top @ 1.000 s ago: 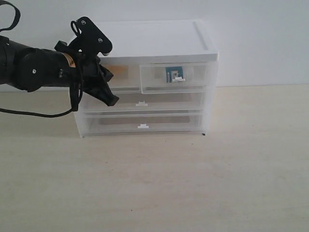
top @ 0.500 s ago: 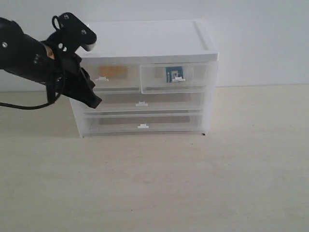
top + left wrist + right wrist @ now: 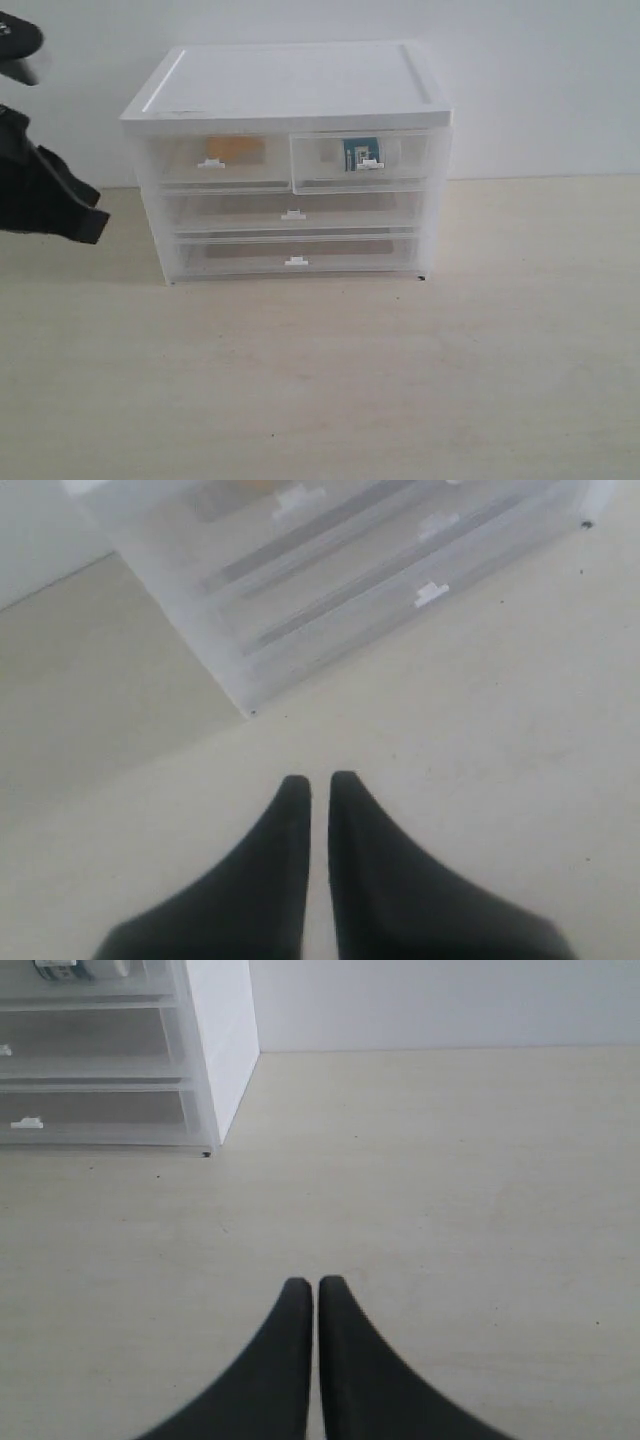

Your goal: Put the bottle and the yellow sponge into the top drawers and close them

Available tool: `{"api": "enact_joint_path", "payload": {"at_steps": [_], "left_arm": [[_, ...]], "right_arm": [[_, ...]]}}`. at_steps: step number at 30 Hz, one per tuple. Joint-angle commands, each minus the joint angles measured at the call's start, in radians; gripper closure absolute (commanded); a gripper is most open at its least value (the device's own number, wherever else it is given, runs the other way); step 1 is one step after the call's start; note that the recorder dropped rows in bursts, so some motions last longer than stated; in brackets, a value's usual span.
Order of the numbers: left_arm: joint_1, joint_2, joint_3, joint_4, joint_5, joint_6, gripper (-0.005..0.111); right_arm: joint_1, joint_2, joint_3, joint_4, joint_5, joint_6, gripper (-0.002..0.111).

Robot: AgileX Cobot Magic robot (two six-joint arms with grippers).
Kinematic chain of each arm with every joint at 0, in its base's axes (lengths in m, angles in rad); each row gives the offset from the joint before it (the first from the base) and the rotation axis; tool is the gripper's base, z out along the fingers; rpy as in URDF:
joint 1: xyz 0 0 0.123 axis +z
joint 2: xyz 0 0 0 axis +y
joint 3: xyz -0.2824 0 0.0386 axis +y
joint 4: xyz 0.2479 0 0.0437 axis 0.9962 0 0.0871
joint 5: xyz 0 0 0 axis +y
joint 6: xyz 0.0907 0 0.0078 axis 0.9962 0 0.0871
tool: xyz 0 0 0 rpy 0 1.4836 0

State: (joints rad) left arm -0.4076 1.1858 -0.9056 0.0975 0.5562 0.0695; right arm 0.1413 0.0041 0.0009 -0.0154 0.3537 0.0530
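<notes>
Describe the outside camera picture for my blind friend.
A white-topped cabinet with clear drawers stands on a pale table. The yellow sponge sits in its top left drawer and the bottle in the top right drawer. The black left hand is at the left edge.

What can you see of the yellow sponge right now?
The yellow sponge shows only as a dull orange-yellow rectangular patch, blurred by the clear plastic front of the top left drawer that holds it. That drawer looks pushed in. In the exterior view the sponge appears just right of the drawer's white clip handle, under the cabinet's white top. Its pores and top shape cannot be made out. No pincer touches it.
</notes>
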Motion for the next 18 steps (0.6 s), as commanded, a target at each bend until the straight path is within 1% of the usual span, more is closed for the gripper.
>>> {"api": "enact_joint_path", "payload": {"at_steps": [1, 5, 10, 13, 15, 18], "left_arm": [[0.003, -0.14, 0.111, -0.011, -0.042, -0.119, 0.103], [0.003, -0.259, 0.193, -0.011, -0.002, -0.133, 0.103], [0.003, -0.392, 0.236, -0.033, 0.127, -0.297, 0.103], [0.003, -0.446, 0.237, -0.033, 0.226, -0.315, 0.103], [0.003, -0.471, 0.237, -0.03, 0.269, -0.317, 0.103], [0.003, -0.505, 0.263, 0.02, 0.26, -0.31, 0.103]], "right_arm": [[-0.003, -0.004, -0.001, 0.002, -0.006, -0.004, 0.108], [-0.003, -0.004, -0.001, 0.002, -0.006, -0.004, 0.108], [-0.003, -0.004, -0.001, 0.002, -0.006, -0.004, 0.108], [-0.003, -0.004, -0.001, 0.002, -0.006, -0.004, 0.108], [-0.003, -0.004, -0.001, 0.002, -0.006, -0.004, 0.108], [-0.003, -0.004, -0.001, 0.002, -0.006, -0.004, 0.108]]}}
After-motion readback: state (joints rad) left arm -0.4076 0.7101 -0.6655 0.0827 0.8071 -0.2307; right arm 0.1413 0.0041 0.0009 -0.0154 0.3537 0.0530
